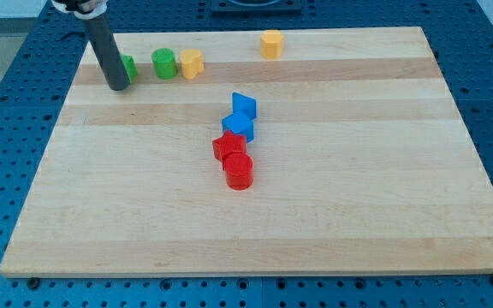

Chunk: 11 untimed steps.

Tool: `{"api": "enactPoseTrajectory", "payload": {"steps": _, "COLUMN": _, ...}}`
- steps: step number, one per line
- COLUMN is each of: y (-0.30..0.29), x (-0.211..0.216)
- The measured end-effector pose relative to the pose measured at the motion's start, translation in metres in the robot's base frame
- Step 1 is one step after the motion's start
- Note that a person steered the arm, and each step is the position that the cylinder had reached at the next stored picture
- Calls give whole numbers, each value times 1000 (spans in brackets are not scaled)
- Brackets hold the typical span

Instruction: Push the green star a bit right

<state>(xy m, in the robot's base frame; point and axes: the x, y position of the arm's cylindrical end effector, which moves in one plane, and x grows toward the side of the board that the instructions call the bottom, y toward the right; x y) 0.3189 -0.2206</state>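
The rod stands near the bench's (255,239) far-left corner, and its tip (119,88) sits right against the left side of a green block (128,68), which it mostly hides. That half-hidden green block is, I'd judge, the green star; its shape cannot be made out from here, only a slice of bright green peeping out to the right of the rod.

To do this step well, I'd say the push should run straight toward the bench's right edge, parallel to the far edge, and be short. A green cylinder (163,63) stands just to the right of the star, with a yellow block (193,63) touching or nearly touching it beyond. A long shove would run the star into that pair and drag them along. Pressing off-centre could also spin the star or let it slip toward the far edge.

There is no claw on this arm to be wide or narrow, just the plain dark rod.

Elsewhere, another yellow block (270,43) sits by the far edge, and 2 blue blocks (242,115) and 2 red blocks (233,158) cluster mid-bench, well apart from the work.
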Motion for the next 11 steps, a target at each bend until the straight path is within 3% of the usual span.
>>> {"api": "enactPoseTrajectory", "payload": {"steps": 2, "y": -13, "x": 15}}
{"api": "enactPoseTrajectory", "payload": {"steps": 3, "y": -49, "x": 23}}
{"api": "enactPoseTrajectory", "payload": {"steps": 4, "y": -67, "x": 5}}
{"api": "enactPoseTrajectory", "payload": {"steps": 5, "y": -67, "x": -16}}
{"api": "enactPoseTrajectory", "payload": {"steps": 8, "y": -36, "x": -20}}
{"api": "enactPoseTrajectory", "payload": {"steps": 10, "y": -14, "x": -55}}
{"api": "enactPoseTrajectory", "payload": {"steps": 11, "y": -30, "x": -58}}
